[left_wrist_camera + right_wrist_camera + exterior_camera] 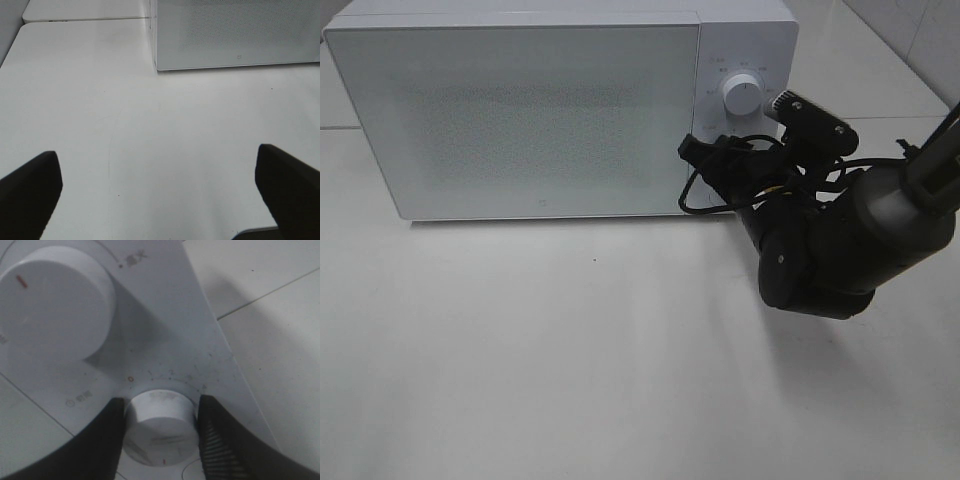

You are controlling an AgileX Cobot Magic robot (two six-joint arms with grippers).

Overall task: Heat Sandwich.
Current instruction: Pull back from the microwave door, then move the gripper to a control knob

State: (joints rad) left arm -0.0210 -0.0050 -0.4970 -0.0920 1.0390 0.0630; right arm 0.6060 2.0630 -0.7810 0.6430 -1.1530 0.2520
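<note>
Since the sandwich shows in no view, where it lies and how it points cannot be told. The microwave (750,30) has its door (520,115) closed. The right gripper (161,412) clasps the lower dial (159,435); the left gripper (157,170) hangs wide apart above the table (570,360).
</note>
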